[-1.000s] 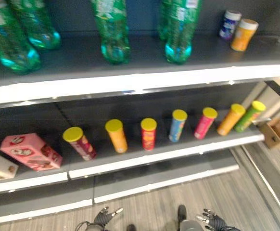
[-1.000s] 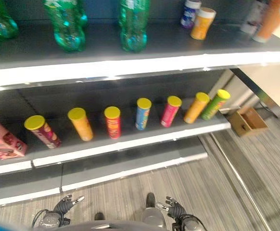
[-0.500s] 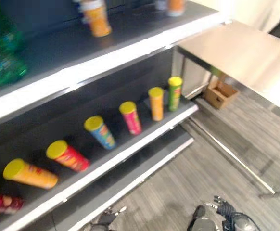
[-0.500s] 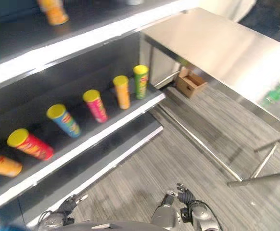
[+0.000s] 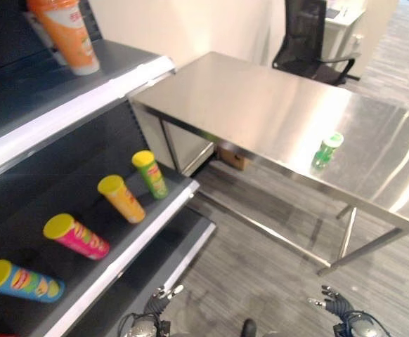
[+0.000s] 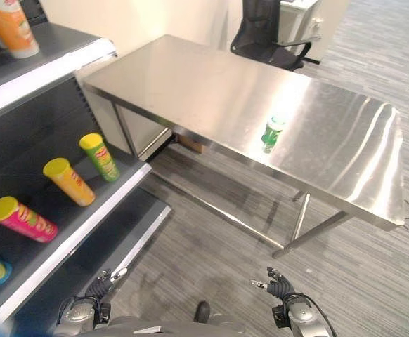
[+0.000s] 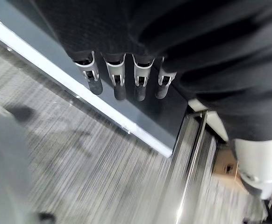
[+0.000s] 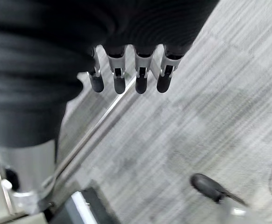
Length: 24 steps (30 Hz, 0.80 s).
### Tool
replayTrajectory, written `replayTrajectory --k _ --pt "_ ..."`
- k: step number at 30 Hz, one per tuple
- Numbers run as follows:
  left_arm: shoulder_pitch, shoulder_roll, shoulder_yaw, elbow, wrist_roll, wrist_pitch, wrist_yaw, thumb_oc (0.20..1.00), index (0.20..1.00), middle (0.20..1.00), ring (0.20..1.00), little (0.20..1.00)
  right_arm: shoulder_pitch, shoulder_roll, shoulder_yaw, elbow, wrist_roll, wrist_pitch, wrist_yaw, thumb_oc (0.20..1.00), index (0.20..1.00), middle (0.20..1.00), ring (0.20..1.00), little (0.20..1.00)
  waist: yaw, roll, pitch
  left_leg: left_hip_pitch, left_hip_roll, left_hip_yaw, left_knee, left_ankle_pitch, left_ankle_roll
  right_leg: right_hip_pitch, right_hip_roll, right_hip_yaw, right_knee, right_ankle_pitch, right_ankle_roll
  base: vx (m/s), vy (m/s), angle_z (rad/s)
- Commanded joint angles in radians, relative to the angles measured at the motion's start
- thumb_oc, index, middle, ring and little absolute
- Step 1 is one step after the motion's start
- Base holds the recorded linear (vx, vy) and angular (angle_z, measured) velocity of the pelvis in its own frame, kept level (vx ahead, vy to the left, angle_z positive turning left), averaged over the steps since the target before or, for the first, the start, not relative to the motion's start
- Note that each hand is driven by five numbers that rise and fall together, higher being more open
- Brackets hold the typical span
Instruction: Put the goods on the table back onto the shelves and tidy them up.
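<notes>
Steel tabletop now fills the scene where shelves did a second ago: the camera has swung, nothing shifted. One green bottle stands at 1 o'clock, awaiting pickup. Left robot hand and right robot hand hang relaxed and empty, which the wrist views confirm.

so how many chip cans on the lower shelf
4 in a row: green nearest the table, then orange, pink, blue. More may sit past the view's left edge.
</notes>
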Motion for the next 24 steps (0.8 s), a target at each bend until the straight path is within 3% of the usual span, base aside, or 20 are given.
replayTrajectory --k 1,4,5,8,11,15,20,23,24 --pt "-0.036 0.04 -0.014 0.0 -0.04 -0.032 0.023 1.0 1.0 1.0 1.0 1.0 -0.058 0.004 0.005 -0.005 -0.058 -0.035 -0.029 1.0 1.0 1.0 1.0 1.0 0.048 0.026 0.059 -0.034 -0.046 -0.021 -0.026 0.006 0.089 0.006 -0.047 -0.053 0.017 -0.066 0.18 0.13 -0.054 -0.64" --pt "-0.052 0.04 -0.012 0.01 -0.043 -0.033 0.029 1.0 1.0 1.0 1.0 1.0 -0.07 0.01 0.02 -0.004 -0.083 -0.035 -0.041 1.0 1.0 1.0 1.0 1.0 0.065 0.043 0.075 -0.091 -0.073 -0.042 -0.107 0.065 0.07 0.031 -0.01 -0.02 0.017 -0.088 0.171 0.14 -0.039 -0.51" --pt "-0.056 0.034 -0.007 0.029 -0.041 -0.032 0.032 1.0 1.0 1.0 1.0 1.0 -0.07 0.016 0.028 -0.008 -0.094 -0.035 -0.041 1.0 1.0 1.0 1.0 1.0 0.071 0.049 0.087 -0.099 -0.072 -0.04 -0.133 0.095 0.055 0.054 0.007 0.006 0.017 -0.099 0.166 0.18 -0.012 -0.41" --pt "-0.048 0.029 -0.007 0.036 -0.039 -0.03 0.028 1.0 1.0 1.0 1.0 1.0 -0.056 0.015 0.037 -0.022 -0.118 -0.031 -0.044 1.0 1.0 1.0 1.0 1.0 0.069 0.049 0.088 -0.08 -0.057 -0.031 -0.119 0.12 0.054 0.078 0.018 0.019 0.017 -0.107 0.156 0.14 0.007 -0.87" --pt "-0.032 0.025 -0.005 0.038 -0.038 -0.029 0.029 1.0 1.0 1.0 1.0 1.0 -0.039 0.019 0.042 -0.007 -0.14 -0.029 -0.048 1.0 1.0 1.0 1.0 1.0 0.066 0.043 0.083 -0.04 -0.052 -0.05 -0.099 0.106 0.066 0.096 0.024 0.035 0.017 -0.116 0.15 0.14 0.028 -0.81" --pt "-0.031 0.031 -0.012 0.05 -0.033 -0.027 0.026 1.0 1.0 1.0 1.0 1.0 -0.031 0.026 0.031 0.022 -0.146 -0.028 -0.054 1.0 1.0 1.0 1.0 1.0 0.057 0.031 0.062 -0.002 -0.053 -0.021 -0.119 0.095 0.077 0.109 0.015 0.033 0.017 -0.123 0.156 0.13 0.083 -0.17" --pt "-0.02 0.043 -0.021 0.07 -0.009 -0.025 0.016 1.0 1.0 1.0 1.0 1.0 -0.038 0.041 0.021 0.06 -0.19 -0.016 -0.063 1.0 1.0 1.0 1.0 1.0 0.05 0.013 0.014 0.071 -0.103 0.007 -0.126 0.003 0.141 0.118 -0.045 0.04 0.059 -0.124 0.193 0.18 0.233 -0.22" --pt "-0.034 0.06 -0.027 0.078 0.015 -0.017 0.003 1.0 1.0 1.0 1.0 1.0 -0.033 0.051 -0.006 0.064 -0.199 -0.01 -0.066 1.0 1.0 1.0 1.0 1.0 0.032 0.009 0.009 0.114 -0.124 0.037 -0.143 -0.038 0.182 0.024 -0.079 0.045 0.268 -0.135 0.238 0.07 0.224 -0.27" --pt "-0.043 0.068 -0.028 0.077 0.017 -0.013 0.004 1.0 1.0 1.0 1.0 1.0 -0.037 0.053 -0.011 0.06 -0.199 -0.007 -0.067 1.0 1.0 1.0 1.0 1.0 0.024 0.008 0.023 0.124 -0.125 0.043 -0.145 -0.044 0.191 -0.03 -0.092 0.044 0.363 -0.106 0.264 0.0 0.17 -0.26"
